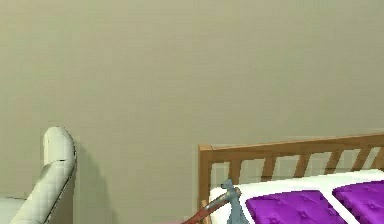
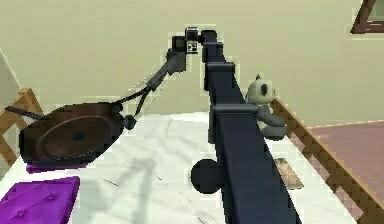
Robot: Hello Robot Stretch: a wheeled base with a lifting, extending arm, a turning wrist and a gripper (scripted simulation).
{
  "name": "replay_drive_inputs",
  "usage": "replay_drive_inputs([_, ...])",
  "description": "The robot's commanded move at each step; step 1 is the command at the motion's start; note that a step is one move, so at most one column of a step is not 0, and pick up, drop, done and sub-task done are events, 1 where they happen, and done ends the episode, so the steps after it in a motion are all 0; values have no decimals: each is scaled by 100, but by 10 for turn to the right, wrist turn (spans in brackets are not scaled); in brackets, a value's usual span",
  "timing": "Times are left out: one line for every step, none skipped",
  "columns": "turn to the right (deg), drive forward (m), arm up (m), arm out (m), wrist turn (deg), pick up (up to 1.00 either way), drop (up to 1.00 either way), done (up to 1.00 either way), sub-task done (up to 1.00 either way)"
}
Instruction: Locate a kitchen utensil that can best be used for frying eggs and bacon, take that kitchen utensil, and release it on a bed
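Over bed [image 2: 160, 165], arm [image 2: 240, 140] outstretched

No legible text

No word, number, label or sign can be read on any surface. Black marks are carried by 1 small white square [image 2: 184, 44] at the far end of the arm [image 2: 240, 140], but no letters or digits can be made out in them.
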Motion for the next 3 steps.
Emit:
replay_drive_inputs([0, 0, 0, 0, 450, 0, 0, 0, 0])
replay_drive_inputs([0, 0, 0, 0, 450, 0, 0, 0, 0])
replay_drive_inputs([0, 0, 0, 0, 450, 0, 0, 0, 0])
